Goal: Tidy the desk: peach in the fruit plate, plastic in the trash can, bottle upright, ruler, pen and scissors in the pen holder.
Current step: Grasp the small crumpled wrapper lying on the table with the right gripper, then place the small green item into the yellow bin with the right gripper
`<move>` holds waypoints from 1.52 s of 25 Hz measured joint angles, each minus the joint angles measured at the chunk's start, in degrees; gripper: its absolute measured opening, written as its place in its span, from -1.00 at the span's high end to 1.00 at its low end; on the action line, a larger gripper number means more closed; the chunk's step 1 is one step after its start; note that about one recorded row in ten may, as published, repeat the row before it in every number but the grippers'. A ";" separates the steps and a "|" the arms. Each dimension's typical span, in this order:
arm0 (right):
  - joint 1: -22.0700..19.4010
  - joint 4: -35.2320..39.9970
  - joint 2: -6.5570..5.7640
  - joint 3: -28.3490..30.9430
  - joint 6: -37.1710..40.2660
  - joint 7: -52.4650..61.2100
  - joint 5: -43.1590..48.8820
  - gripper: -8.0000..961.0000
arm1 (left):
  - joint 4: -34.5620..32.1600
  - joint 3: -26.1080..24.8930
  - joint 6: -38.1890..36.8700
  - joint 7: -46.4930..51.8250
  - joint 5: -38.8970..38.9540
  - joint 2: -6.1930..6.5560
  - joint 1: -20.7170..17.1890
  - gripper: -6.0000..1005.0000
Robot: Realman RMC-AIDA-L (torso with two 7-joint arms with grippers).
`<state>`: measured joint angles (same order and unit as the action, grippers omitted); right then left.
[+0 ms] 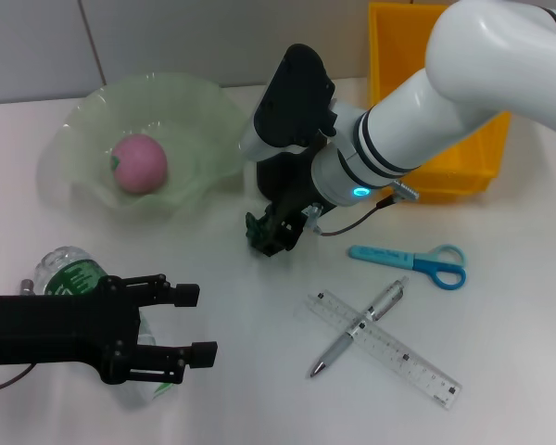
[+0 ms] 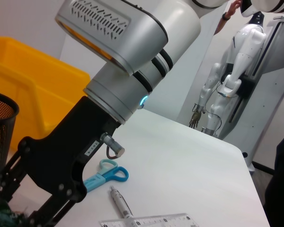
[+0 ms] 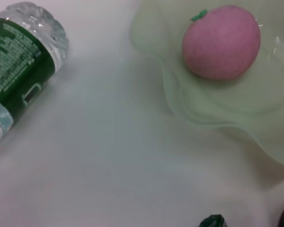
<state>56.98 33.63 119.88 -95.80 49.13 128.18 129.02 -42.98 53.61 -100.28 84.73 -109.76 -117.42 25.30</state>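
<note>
At the lower left of the head view, the left gripper [image 1: 187,324] hangs with its fingers spread apart over the bottle [image 1: 77,273], which lies on its side, while the pen [image 1: 360,326] lies across the ruler [image 1: 383,349] at lower right with the scissors [image 1: 410,260] just above. Mid-frame, the right gripper [image 1: 271,232] is closing on a green scrap of plastic [image 1: 256,229] on the table [image 1: 250,352], and at upper left the peach [image 1: 138,162] sits in the plate [image 1: 202,120], with the yellow bin [image 1: 394,56] at upper right.

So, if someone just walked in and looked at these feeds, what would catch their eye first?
Probably the big white right arm, reaching across mid-table with its right tool low over a green scrap. Next, the pink peach already sitting in the pale green fruit plate at far left. Then the left tool, open over the lying bottle at near left.
</note>
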 joint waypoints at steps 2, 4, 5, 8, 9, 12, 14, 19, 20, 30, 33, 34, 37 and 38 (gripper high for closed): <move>-0.08 0.21 0.00 0.02 0.02 0.03 -0.13 -0.40 | 0.00 0.00 0.00 0.00 0.00 0.00 0.00 -0.66; -0.13 0.36 0.00 0.07 0.19 0.05 -0.45 -0.16 | 0.00 0.00 0.00 0.00 0.00 0.00 -0.04 -0.66; -0.13 0.39 0.00 0.14 0.39 0.05 -0.86 -0.06 | 0.00 0.00 0.00 0.00 0.00 0.00 -0.09 -0.66; -0.15 0.42 0.00 0.22 0.56 0.07 -0.96 0.26 | 0.00 0.00 0.00 0.00 0.00 -0.01 -0.13 -0.66; -0.20 0.52 0.00 0.24 0.74 0.07 -0.99 0.29 | 0.00 0.00 0.00 0.00 0.00 0.00 -0.13 -0.66; -0.33 1.11 -0.02 0.42 1.99 0.08 -1.59 0.40 | 0.01 0.00 -0.02 0.00 0.00 0.01 -0.21 -0.66; -0.45 1.56 -0.19 0.60 2.97 0.09 -2.35 0.45 | 0.04 0.00 -0.08 0.00 -0.01 0.03 -0.24 -0.66; -2.04 4.95 -0.54 3.87 7.34 0.20 -2.79 0.51 | 0.09 0.00 -0.27 0.00 -0.01 0.05 -0.25 -0.66; -2.53 6.01 -0.58 5.10 8.84 0.20 -2.74 0.51 | 0.09 0.00 -0.36 0.00 -0.01 0.08 -0.26 -0.65; -10.66 25.01 -0.97 24.11 28.55 0.23 -0.79 0.51 | 0.22 0.00 -0.97 0.00 -0.01 0.33 -0.25 -0.65; -12.48 28.93 -0.97 27.75 31.00 0.23 -1.23 0.51 | 0.28 0.00 -0.97 0.00 -0.01 0.38 -0.22 -0.65; -13.07 30.06 -0.97 28.91 31.64 0.23 -1.47 0.51 | 0.30 0.00 -0.97 0.00 -0.01 0.40 -0.20 -0.65; -15.18 34.07 -1.01 33.56 33.28 0.23 -2.49 0.51 | 0.36 0.00 -0.97 0.00 -0.01 0.40 -0.16 -0.65; -15.82 35.33 -1.05 35.16 33.47 0.23 -2.85 0.51 | 0.38 0.00 -0.97 0.00 -0.04 0.39 -0.13 -0.65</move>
<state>41.16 68.96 118.83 -60.64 82.60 128.41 126.17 -42.59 53.61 -101.25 84.73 -109.81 -117.03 25.17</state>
